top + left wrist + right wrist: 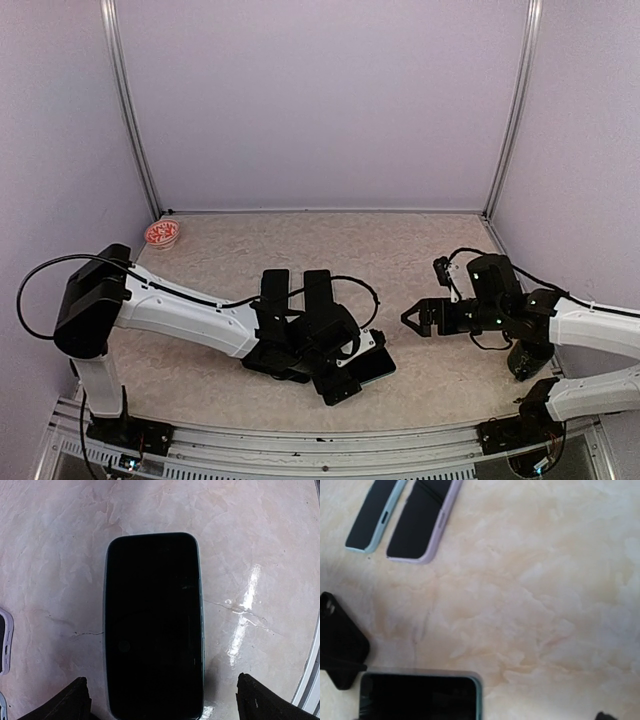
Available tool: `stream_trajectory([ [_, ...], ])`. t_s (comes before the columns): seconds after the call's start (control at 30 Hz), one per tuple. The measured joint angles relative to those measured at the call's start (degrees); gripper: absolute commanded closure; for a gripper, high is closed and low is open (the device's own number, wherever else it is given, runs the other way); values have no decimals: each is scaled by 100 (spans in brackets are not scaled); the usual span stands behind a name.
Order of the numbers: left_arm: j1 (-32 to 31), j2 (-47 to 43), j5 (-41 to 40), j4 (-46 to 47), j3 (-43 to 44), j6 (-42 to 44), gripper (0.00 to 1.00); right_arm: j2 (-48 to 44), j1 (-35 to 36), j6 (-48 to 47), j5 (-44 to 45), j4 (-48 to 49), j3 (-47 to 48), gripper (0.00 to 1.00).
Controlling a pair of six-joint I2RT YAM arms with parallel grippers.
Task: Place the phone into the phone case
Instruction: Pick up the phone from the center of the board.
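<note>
There are two claws, the left claw (170,702) and the right claw (411,320). There is one teal-edged phone (420,697) and one black case (340,645). Two more dark slabs lie there, a teal-rimmed slab (372,515) and a lilac-rimmed slab (422,522). There is one red-and-white dish (161,234).

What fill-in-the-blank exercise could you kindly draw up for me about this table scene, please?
1. The left hand straddles the phone with its jaws ____.
2. The red-and-white dish sits in the far ____ corner of the table.
3. The right hand holds ____.
4. The phone's screen is coloured ____.

Missing words: open; left; nothing; black.
</note>
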Motion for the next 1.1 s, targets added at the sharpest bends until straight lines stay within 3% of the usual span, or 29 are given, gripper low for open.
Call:
stream_trajectory([
  [1.1, 258, 348, 267, 516, -210, 39, 6, -28, -175, 13, -273, 42, -149, 1],
])
